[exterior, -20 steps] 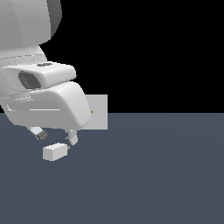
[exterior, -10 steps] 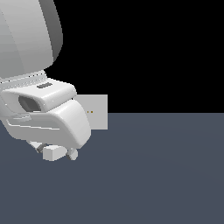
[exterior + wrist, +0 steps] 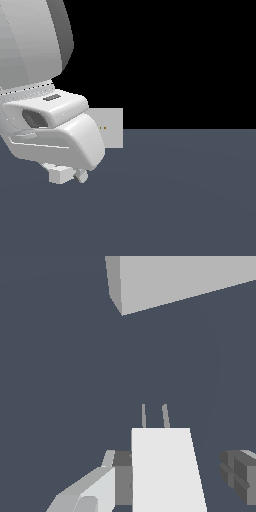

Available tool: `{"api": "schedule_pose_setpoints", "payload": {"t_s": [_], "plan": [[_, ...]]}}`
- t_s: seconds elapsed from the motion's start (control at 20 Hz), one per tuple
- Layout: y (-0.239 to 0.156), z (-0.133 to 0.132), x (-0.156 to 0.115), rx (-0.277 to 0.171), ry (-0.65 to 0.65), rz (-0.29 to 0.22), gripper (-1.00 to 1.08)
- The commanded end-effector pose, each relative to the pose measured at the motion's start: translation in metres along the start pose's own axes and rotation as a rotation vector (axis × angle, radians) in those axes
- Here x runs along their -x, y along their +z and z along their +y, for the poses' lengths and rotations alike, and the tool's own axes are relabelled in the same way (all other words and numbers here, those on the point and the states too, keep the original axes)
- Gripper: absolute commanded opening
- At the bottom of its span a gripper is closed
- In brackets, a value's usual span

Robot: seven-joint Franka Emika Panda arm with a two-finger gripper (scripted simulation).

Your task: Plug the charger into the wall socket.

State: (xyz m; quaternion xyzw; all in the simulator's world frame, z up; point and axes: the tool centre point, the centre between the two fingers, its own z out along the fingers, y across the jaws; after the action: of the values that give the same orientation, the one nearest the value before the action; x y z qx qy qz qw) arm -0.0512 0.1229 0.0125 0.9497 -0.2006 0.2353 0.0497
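White charger (image 3: pixel 167 468) — between gripper's (image 3: pixel 177 476) open fingers.

Your exterior view looks low across the floor, arm (image 3: pixel 45 100) close at frame left; both views share the wall socket (image 3: pixel 111 127) (image 3: pixel 185 278).

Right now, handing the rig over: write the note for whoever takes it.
Gripper: open, fingers either side of the charger; one pad looks near or touching, the other finger stands clear. No grasp yet.
Charger: on the floor, prongs toward the socket.
Socket: upright, ahead, a gap of bare floor between.
Done: arm is over the charger.
Left: close, lift, align prongs with the holes, insert.
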Motion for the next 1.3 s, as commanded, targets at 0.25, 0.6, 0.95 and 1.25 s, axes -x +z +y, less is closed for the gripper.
{"api": "schedule_pose_setpoints", "payload": {"t_s": [0.25,0.6,0.95,1.25], "plan": [[-0.003,0.002,-0.002,-0.009,-0.017,0.001,-1.0],[-0.018,0.014,-0.015,-0.05,-0.093,0.003,-1.0],[-0.039,0.031,-0.035,-0.11,-0.206,0.007,-1.0],[-0.053,0.042,-0.053,-0.152,-0.289,0.009,-1.0]]}}
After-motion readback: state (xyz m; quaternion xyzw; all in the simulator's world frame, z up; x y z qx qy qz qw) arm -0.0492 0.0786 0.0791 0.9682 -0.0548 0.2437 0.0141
